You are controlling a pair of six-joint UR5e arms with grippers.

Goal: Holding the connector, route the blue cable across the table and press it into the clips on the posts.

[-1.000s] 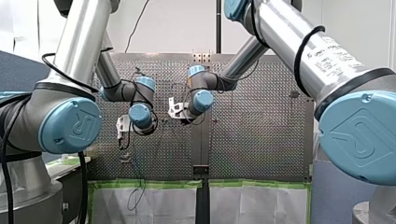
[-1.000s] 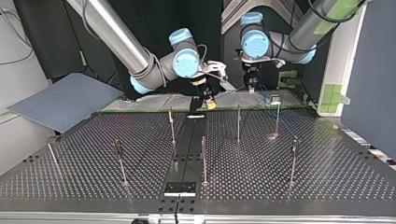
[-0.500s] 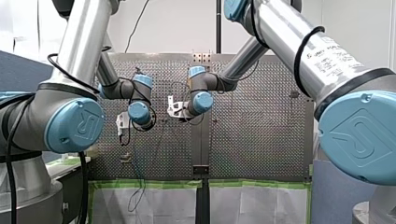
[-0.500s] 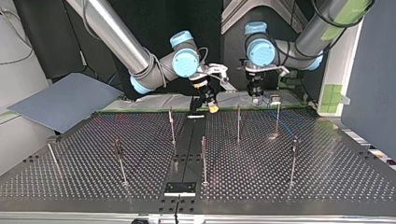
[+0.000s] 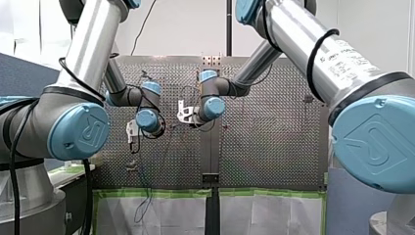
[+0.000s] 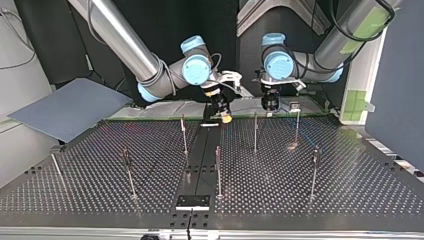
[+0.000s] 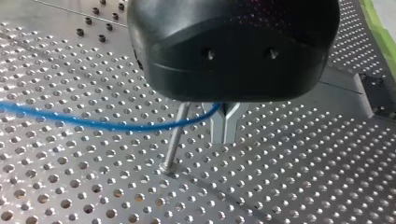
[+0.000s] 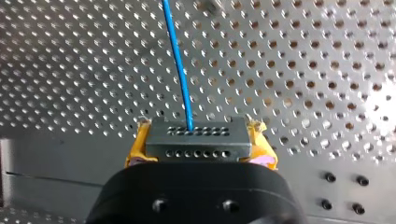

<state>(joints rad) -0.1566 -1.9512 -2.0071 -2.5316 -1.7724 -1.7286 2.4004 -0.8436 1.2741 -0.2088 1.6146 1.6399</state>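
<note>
Your right gripper (image 8: 199,138), yellow-padded, is clamped on the grey perforated connector block (image 8: 196,148); the thin blue cable (image 8: 178,60) runs out ahead of it over the perforated metal desk (image 8: 303,70). It reaches your left gripper (image 7: 224,125), whose hold I cannot judge, just beside a slim metal post (image 7: 175,140). Pull too taut and the connector may slip, or the cable may hook the post.

Connector (image 8: 195,138) in right tool (image 8: 198,136); cable (image 7: 116,125) in left tool (image 7: 224,123), just beside a post (image 7: 176,140).
</note>
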